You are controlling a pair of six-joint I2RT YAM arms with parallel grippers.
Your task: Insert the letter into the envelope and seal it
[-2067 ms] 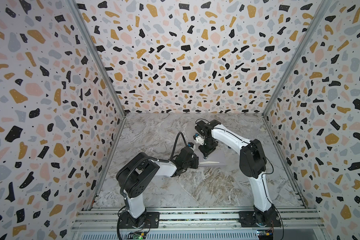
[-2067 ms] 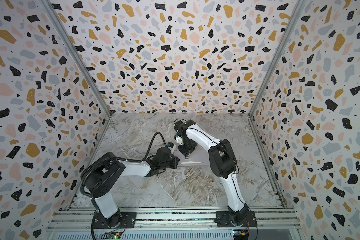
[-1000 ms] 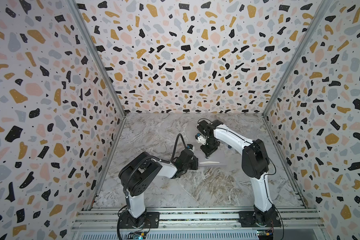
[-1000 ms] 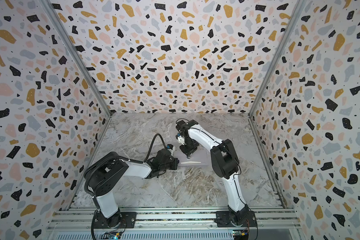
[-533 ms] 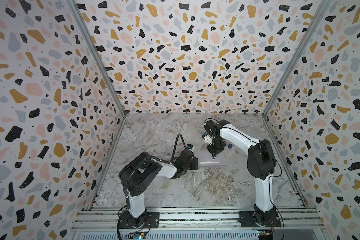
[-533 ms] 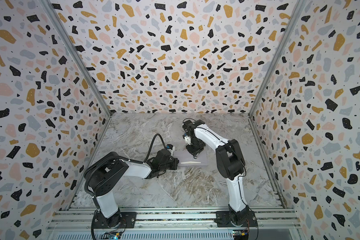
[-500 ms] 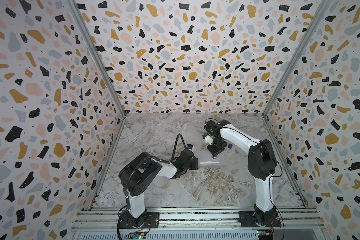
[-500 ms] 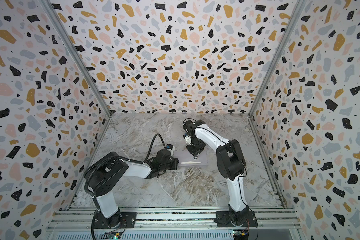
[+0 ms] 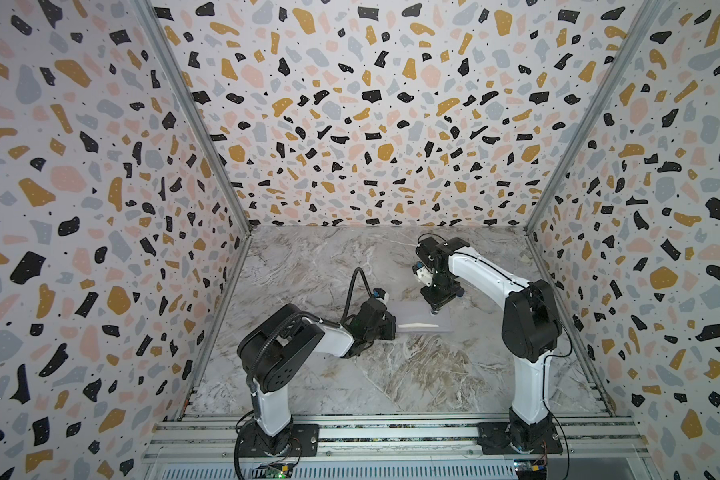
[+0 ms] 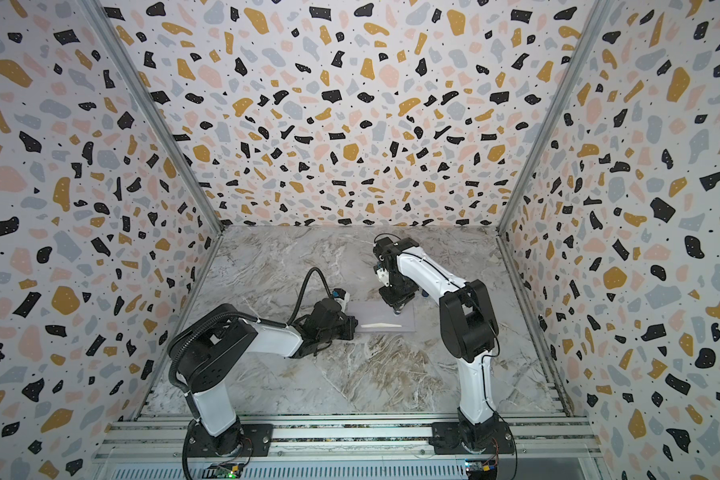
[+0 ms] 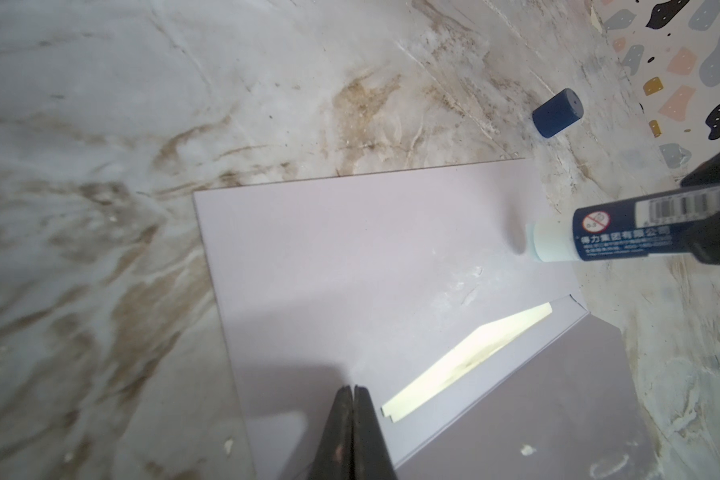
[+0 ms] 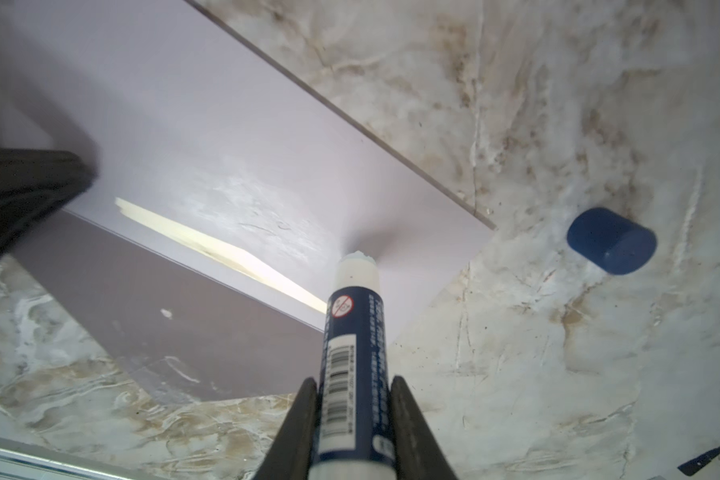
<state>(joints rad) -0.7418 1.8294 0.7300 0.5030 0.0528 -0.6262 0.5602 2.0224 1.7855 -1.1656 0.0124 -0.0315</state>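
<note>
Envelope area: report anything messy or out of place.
The blue cap stands on its end, loose on the table beside the envelope. Whitish smears mark the envelope near its opening, by the tip of the glue stick.

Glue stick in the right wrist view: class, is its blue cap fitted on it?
No, the blue cap stands on the table, apart from the glue stick, whose white tip is bare.

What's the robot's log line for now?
left gripper: shut, over envelope | right gripper: shut on glue stick, tip at envelope | letter: inside, sliver showing | flap: open | cap: off, beside envelope
</note>
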